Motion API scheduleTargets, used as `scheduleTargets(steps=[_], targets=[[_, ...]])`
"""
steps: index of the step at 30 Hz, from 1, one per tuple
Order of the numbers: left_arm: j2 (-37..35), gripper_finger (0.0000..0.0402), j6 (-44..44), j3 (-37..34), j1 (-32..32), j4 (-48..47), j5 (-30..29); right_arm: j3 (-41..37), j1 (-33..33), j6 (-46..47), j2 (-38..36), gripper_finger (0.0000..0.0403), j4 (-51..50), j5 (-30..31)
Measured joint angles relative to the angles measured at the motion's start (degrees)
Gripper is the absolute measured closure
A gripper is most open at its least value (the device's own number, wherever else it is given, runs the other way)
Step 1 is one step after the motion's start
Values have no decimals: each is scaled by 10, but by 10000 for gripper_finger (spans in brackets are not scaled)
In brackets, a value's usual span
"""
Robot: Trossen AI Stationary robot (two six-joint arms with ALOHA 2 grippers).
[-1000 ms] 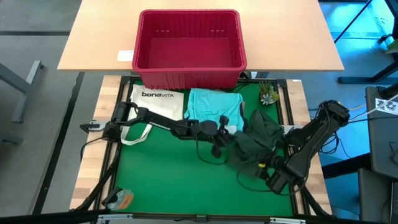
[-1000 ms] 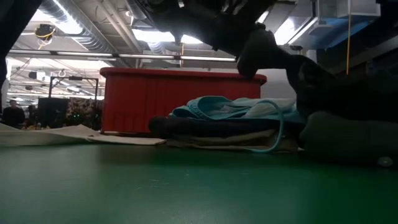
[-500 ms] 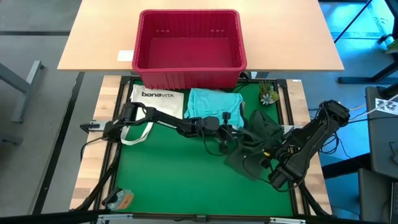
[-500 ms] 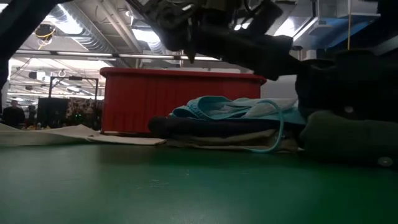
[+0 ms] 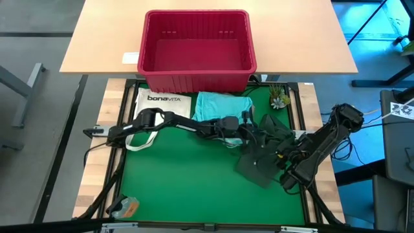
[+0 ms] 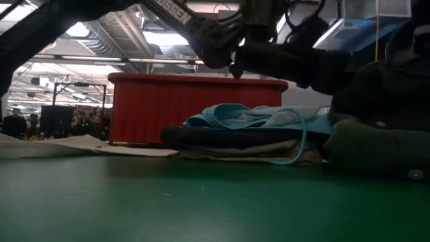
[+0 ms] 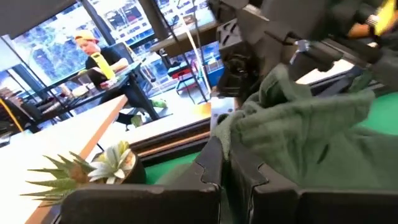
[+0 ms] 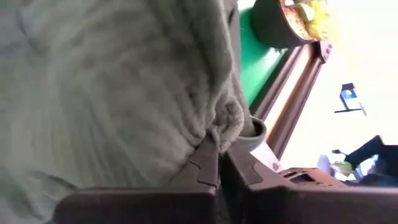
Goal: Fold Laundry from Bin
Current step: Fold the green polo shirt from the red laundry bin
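The dark green garment (image 5: 262,158) lies bunched at the right of the green mat, part of it raised between my two grippers. My left gripper (image 5: 249,134) is shut on its left part and my right gripper (image 5: 283,160) is shut on its right part. Left of it, a turquoise garment (image 5: 220,107) tops a folded stack; in the low view it lies on a dark grey piece (image 6: 222,138) and a khaki one (image 6: 235,153). The red bin (image 5: 194,81) stands on the wooden table beyond the mat. My left gripper pinches a bunched fold of the dark green garment (image 7: 233,127) between its two fingers. The fingers lie about level and reach in from the table's left. The cloth there is held up off the mat, and the rest drapes away toward my right arm. My right gripper pinches a rolled hem edge of the same garment (image 8: 227,121) between its two fingers, which slant downward. The cloth spreads away from the fingers in loose folds (image 8: 112,81).
A white tote bag (image 5: 162,107) lies flat left of the stack. A small potted plant (image 5: 279,97) stands at the mat's far right corner, close to the garment. A small orange object (image 5: 123,207) sits at the near left corner. A person (image 7: 99,59) shows in the room beyond.
My left gripper has carried its hold on the green garment toward the table's right edge, reaching farther out. My right gripper has drawn toward the far edge and tipped. The garment's left part has been drawn rightward, gathering the cloth closer to the right side of the mat.
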Motion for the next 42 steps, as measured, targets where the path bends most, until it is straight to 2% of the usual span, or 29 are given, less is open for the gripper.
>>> scheduleTargets(steps=[9, 18, 23, 29, 33, 37, 42], targets=[[28, 399, 0, 16, 30, -6, 0, -6, 0, -17, 0, 399, 0, -25], [27, 350, -1, 16, 32, 7, 0, -6, 0, -29, 0, 387, 1, -46], [27, 314, -2, 16, 29, 1, 0, -4, 0, -28, 0, 351, 13, -50], [27, 267, -41, 16, 29, 2, -7, 14, 0, -30, 0, 269, 11, -52], [23, 246, -59, 16, 27, 1, -20, 32, 0, -68, -4, 225, 2, -77], [21, 241, -60, 29, 26, 3, -43, 37, 0, -82, -21, 207, 0, -96], [21, 240, -59, 54, 27, 1, -79, 37, 0, -90, -54, 205, 1, -105]])
